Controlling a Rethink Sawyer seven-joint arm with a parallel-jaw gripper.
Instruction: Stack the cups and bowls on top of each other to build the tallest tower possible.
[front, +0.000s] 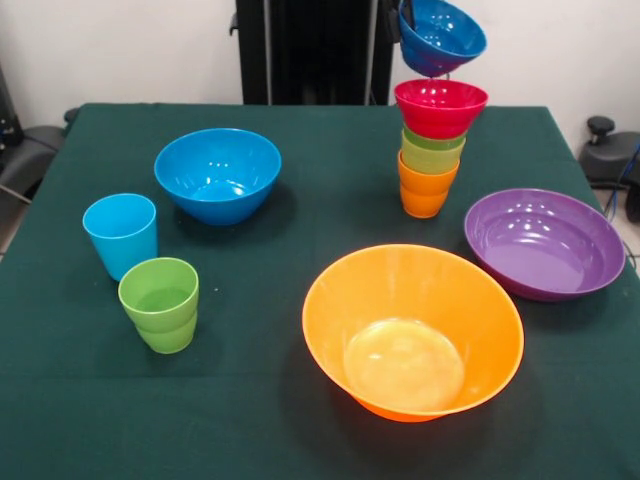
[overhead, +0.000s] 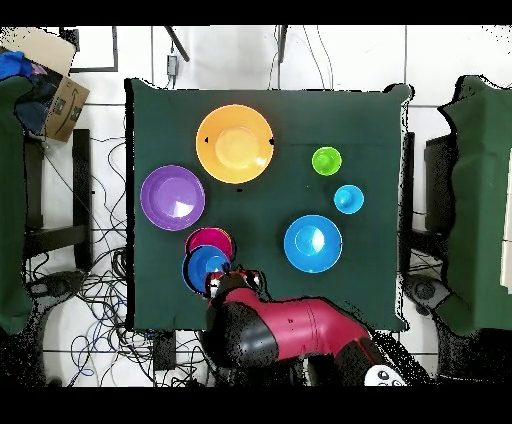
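Green cloth covers the surface (front: 300, 440). On it, nearest the front camera, sits the large orange bowl (front: 412, 331), with the shallow purple bowl (front: 543, 243) just beside it and a blue bowl (front: 217, 174) well apart. The tower (front: 433, 150) stands behind the purple bowl: orange cup lowest, two green rims nested above, red bowl on top. A second blue bowl (front: 440, 36) hangs tilted just above the tower, its top cut off by the picture's edge. The pincer (overhead: 214, 286) is largely hidden, but it grips that bowl. A light blue cup (front: 121, 234) and a stepped green cup (front: 160, 303) stand close together.
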